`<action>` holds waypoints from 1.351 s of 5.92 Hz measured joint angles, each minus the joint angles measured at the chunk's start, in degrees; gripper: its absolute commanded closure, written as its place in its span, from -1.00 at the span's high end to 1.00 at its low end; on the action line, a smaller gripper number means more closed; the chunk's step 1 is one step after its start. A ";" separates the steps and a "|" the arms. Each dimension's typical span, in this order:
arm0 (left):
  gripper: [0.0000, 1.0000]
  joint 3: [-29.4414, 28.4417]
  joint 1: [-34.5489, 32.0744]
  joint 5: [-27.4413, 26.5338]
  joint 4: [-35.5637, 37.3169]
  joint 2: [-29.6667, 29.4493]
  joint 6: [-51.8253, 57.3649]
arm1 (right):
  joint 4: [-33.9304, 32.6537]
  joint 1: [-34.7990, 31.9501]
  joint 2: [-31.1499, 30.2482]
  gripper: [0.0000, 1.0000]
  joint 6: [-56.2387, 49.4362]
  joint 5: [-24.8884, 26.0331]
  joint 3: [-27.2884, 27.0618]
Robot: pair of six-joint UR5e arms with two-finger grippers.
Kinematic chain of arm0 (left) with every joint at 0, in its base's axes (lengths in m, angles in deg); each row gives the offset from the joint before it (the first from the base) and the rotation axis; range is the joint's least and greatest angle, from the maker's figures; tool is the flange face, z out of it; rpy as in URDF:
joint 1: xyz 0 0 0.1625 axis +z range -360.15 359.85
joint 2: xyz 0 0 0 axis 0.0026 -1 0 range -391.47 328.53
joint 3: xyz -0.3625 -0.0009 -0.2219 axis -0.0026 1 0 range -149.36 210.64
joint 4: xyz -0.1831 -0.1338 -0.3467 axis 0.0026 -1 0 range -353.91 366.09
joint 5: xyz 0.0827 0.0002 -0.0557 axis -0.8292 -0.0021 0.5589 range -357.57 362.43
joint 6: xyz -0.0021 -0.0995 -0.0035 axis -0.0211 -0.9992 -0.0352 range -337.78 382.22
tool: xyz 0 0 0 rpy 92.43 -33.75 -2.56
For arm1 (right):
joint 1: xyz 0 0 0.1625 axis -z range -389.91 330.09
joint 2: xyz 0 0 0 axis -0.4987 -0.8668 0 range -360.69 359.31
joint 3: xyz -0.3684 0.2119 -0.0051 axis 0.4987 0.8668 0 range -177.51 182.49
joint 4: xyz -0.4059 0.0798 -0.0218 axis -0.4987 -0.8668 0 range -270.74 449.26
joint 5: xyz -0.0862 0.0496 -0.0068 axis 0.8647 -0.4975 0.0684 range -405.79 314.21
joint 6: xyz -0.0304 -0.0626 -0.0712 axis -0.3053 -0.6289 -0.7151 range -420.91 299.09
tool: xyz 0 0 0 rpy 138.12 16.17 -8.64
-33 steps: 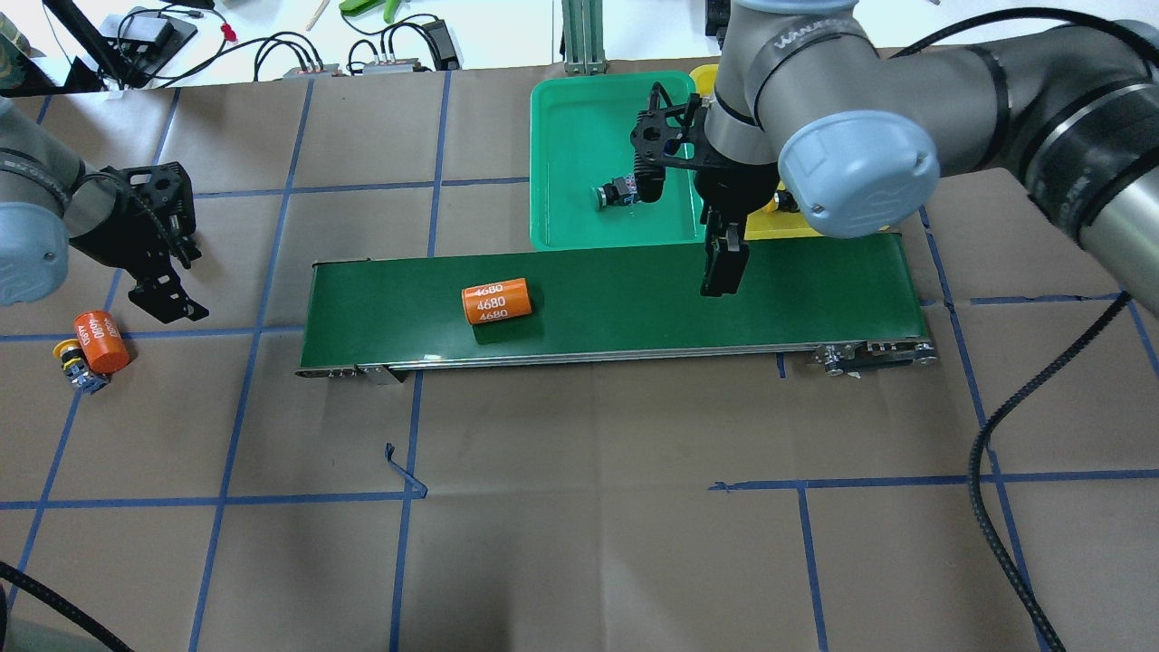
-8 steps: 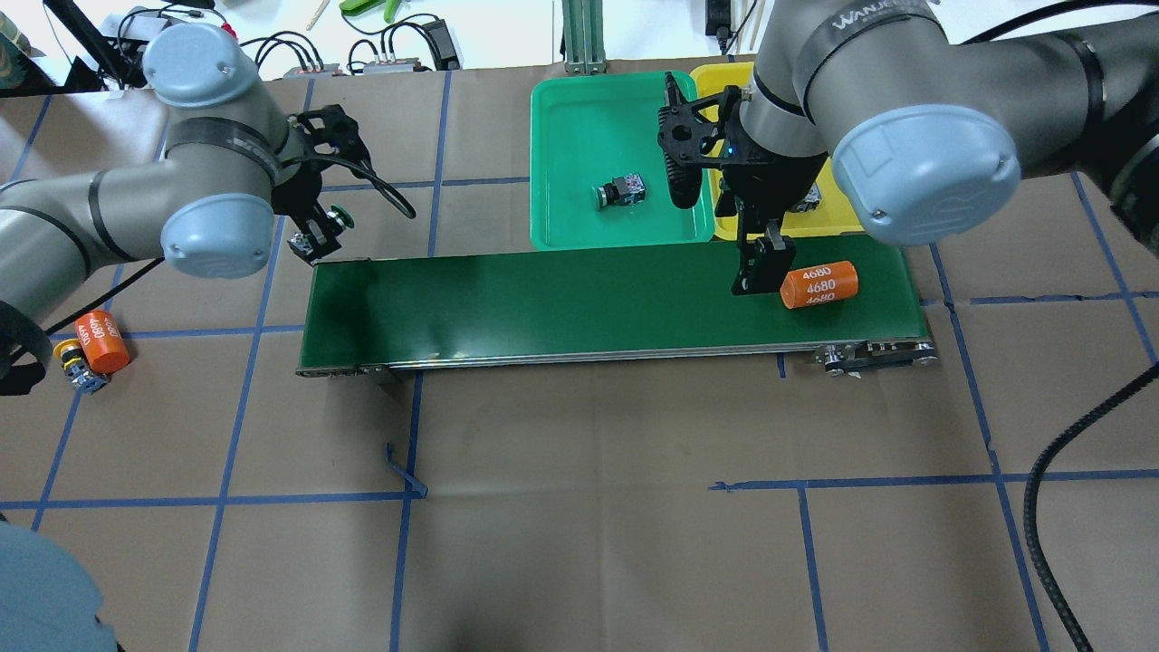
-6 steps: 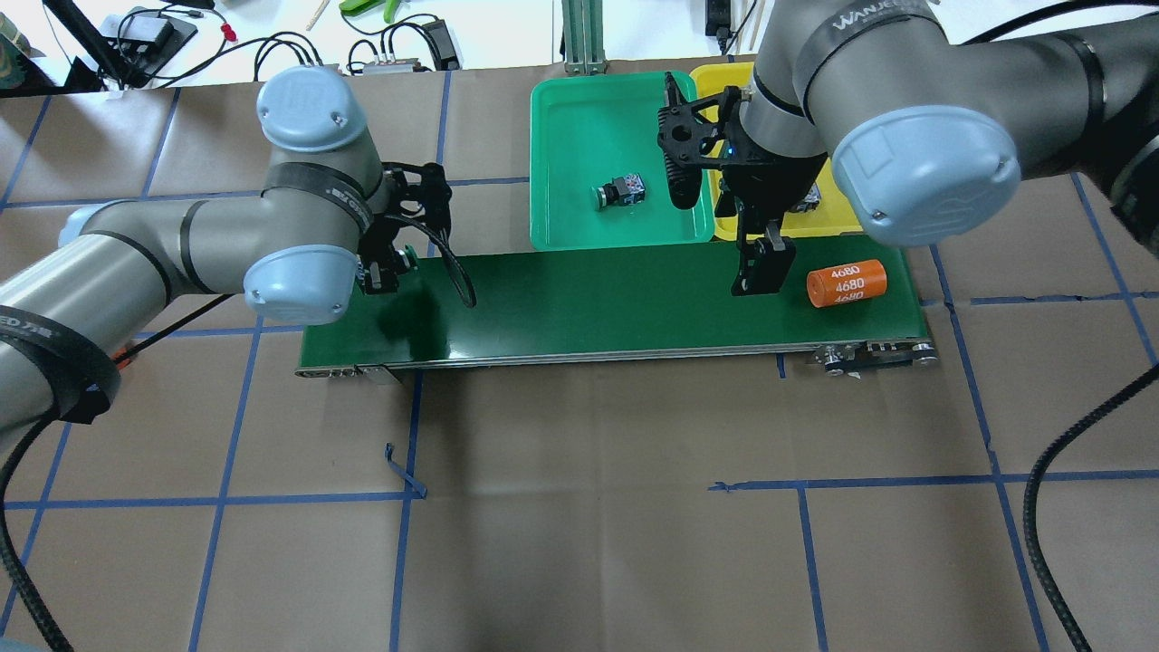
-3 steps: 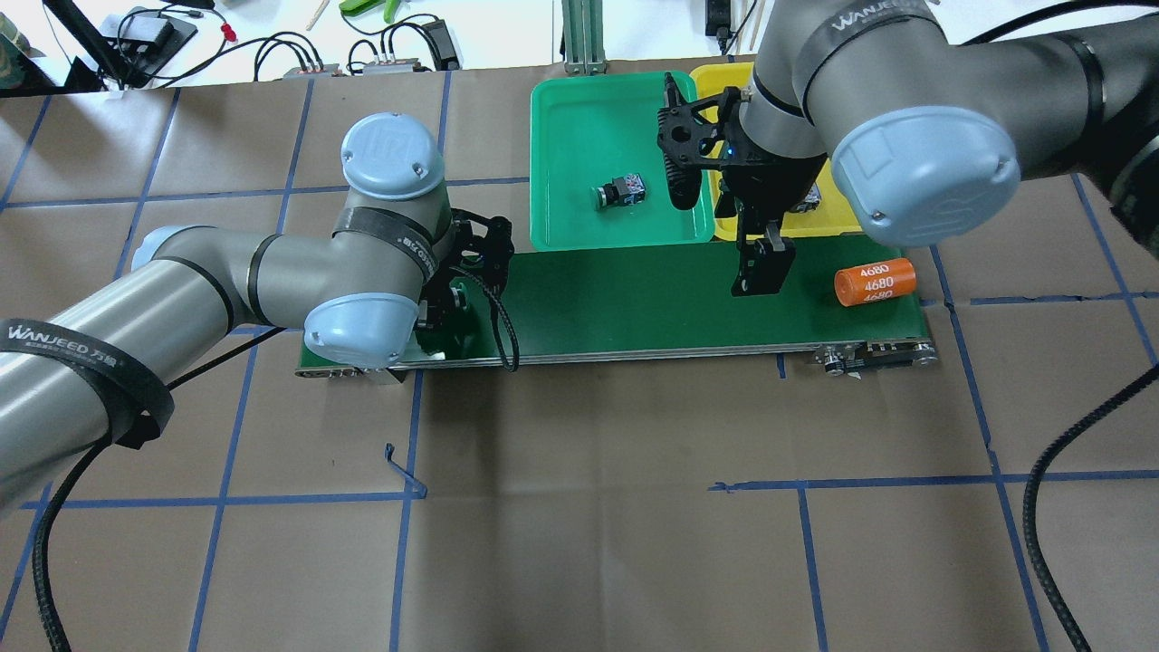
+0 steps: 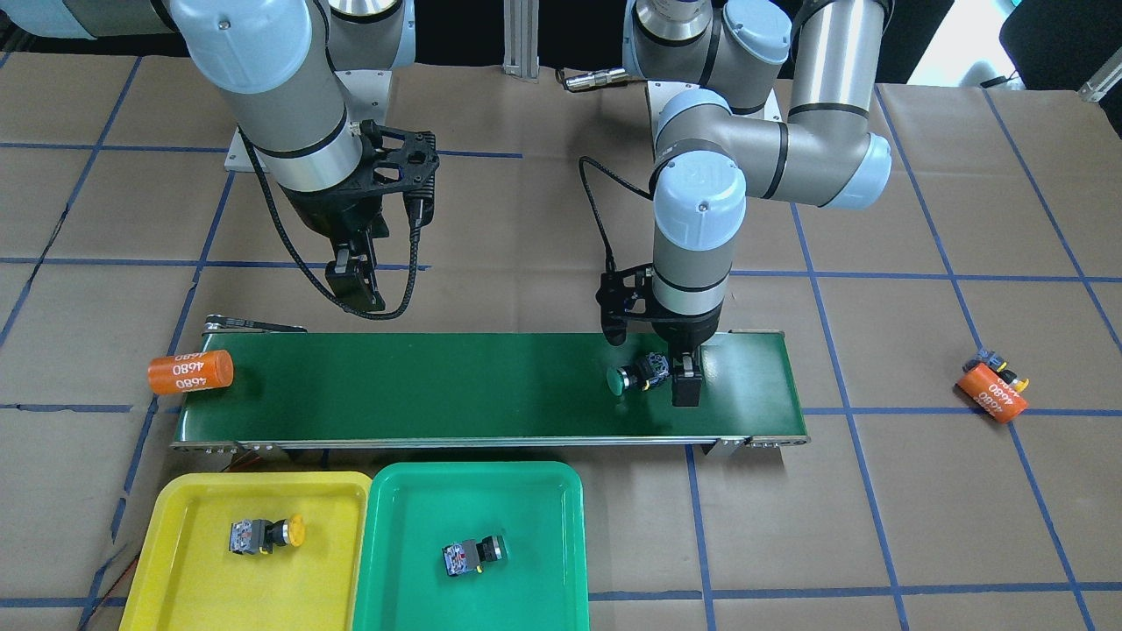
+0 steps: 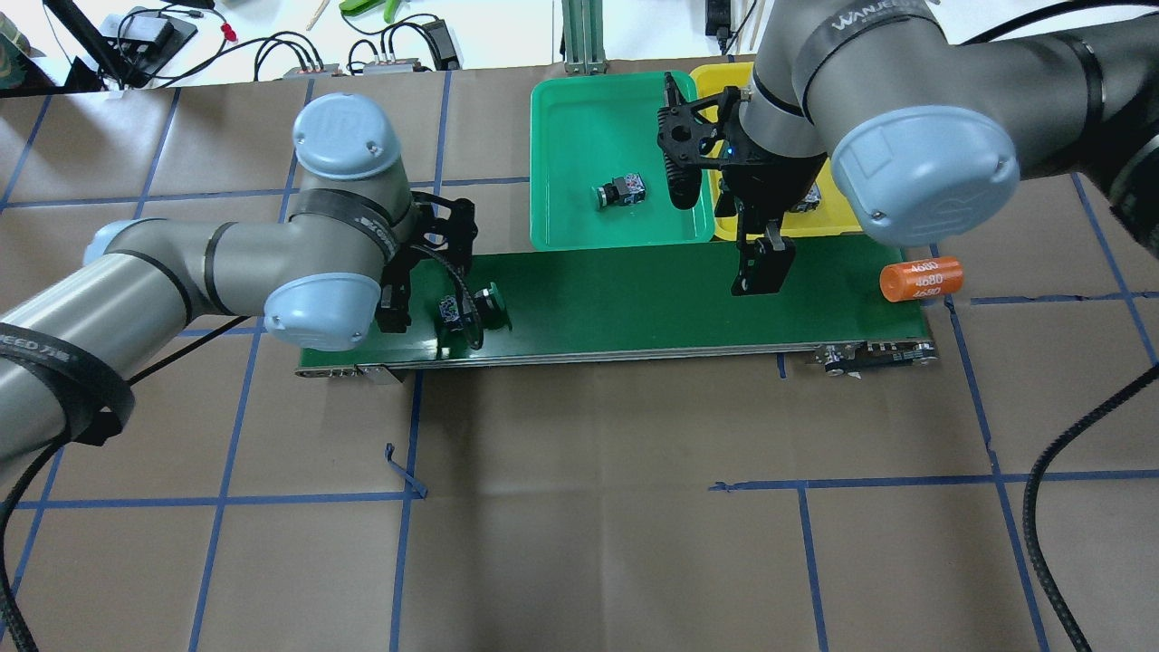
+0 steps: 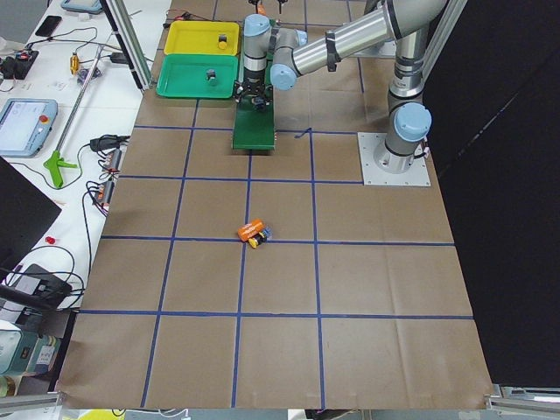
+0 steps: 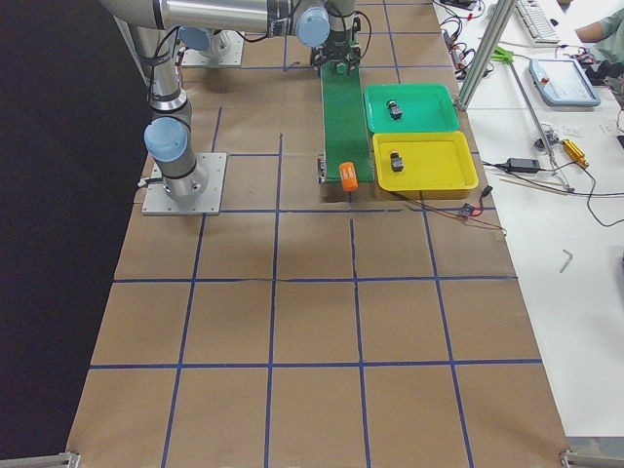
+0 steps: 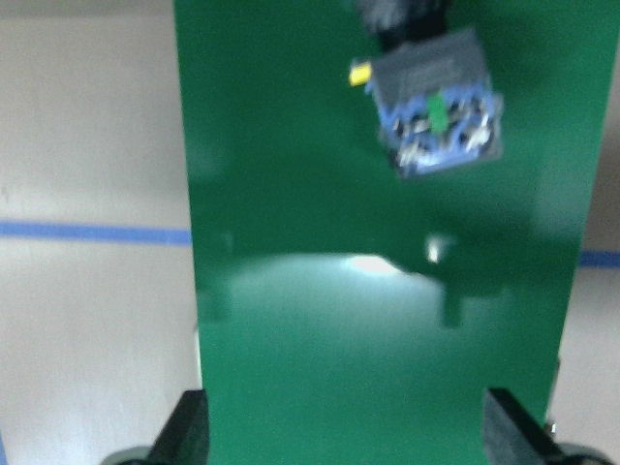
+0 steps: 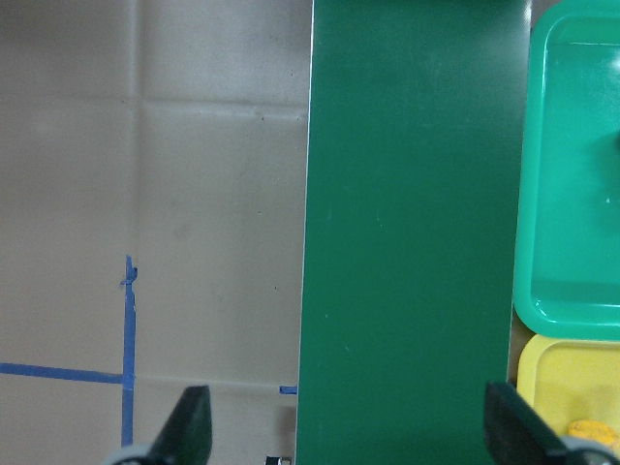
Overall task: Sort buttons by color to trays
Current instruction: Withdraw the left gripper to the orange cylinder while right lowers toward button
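A green-capped button (image 5: 633, 378) lies free on the conveyor belt (image 5: 456, 386), just beside my left gripper (image 5: 685, 377), which is open and empty. The left wrist view shows the button's terminal block (image 9: 436, 107) ahead of the wide-apart fingers (image 9: 189, 436). My right gripper (image 6: 761, 272) hangs open and empty above the belt. The green tray (image 5: 386, 526) holds a green button (image 5: 473, 555). The yellow tray (image 5: 166, 526) holds a yellow button (image 5: 266, 535). Another yellow button (image 5: 990, 361) lies on the table far out on the left side.
An orange "4680" cylinder (image 6: 921, 279) lies at the belt's right end, overhanging it. A second orange cylinder (image 5: 992, 393) touches the loose yellow button. The right arm's wrist hides much of the yellow tray (image 6: 842, 217) from overhead. Cables lie beyond the table's far edge.
My left arm brought the green button onto the belt, let it go and drew back toward the belt's left end. The orange cylinder rode to the belt's right end. The right arm rose a little.
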 measured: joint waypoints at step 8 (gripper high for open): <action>0.97 -2.34 32.17 2.39 0.86 -5.48 48.18 | -7.46 -0.53 6.76 1.00 -5.29 -0.49 -0.03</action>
